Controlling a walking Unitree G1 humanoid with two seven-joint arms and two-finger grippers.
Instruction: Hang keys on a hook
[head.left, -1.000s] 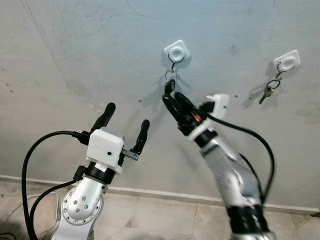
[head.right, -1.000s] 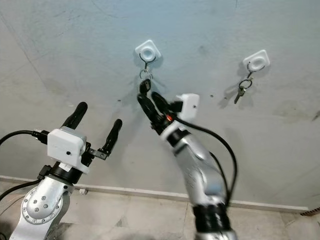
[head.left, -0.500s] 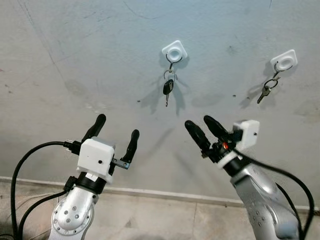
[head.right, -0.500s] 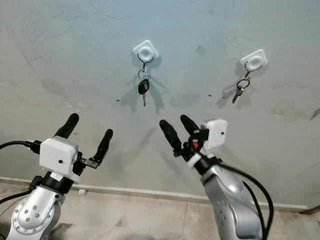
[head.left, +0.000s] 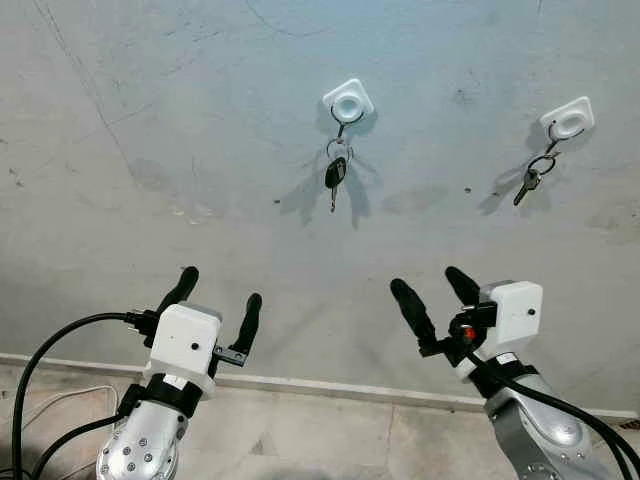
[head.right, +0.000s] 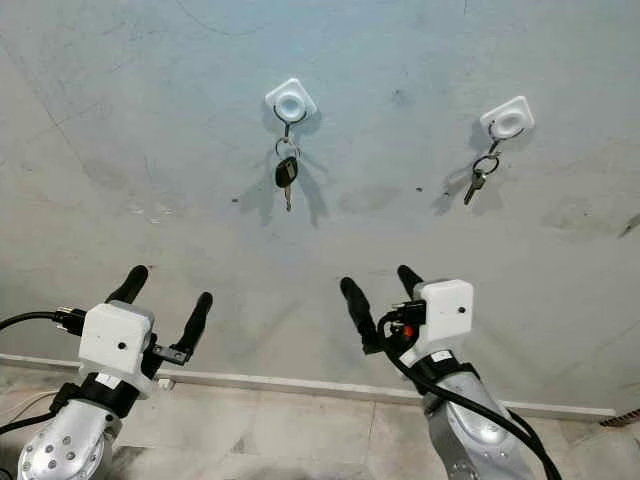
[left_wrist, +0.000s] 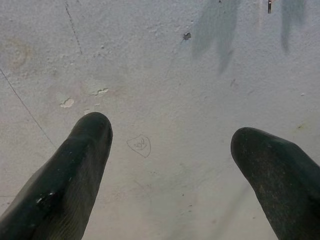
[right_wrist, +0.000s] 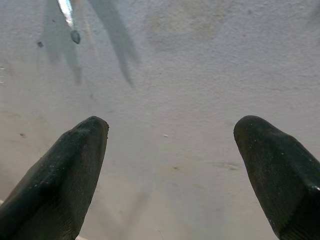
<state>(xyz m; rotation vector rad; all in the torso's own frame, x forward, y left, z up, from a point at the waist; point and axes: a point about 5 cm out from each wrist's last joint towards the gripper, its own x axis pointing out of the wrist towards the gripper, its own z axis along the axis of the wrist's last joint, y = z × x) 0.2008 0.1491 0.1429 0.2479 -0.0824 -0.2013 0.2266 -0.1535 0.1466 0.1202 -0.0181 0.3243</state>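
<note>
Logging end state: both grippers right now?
Left gripper: open, empty, low before the wall.
Right gripper: open, empty, below the black-headed key hanging on its hook.

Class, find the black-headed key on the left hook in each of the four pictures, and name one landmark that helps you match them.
Left eye view: black key hangs top centre, under the left hook.
Right eye view: same key, left of centre, up high.
Left wrist view: just the blade tip at the top edge.
Right wrist view: just the blade tip at the top edge.
Shared landmark: the key's twin shadows on the wall.
</note>
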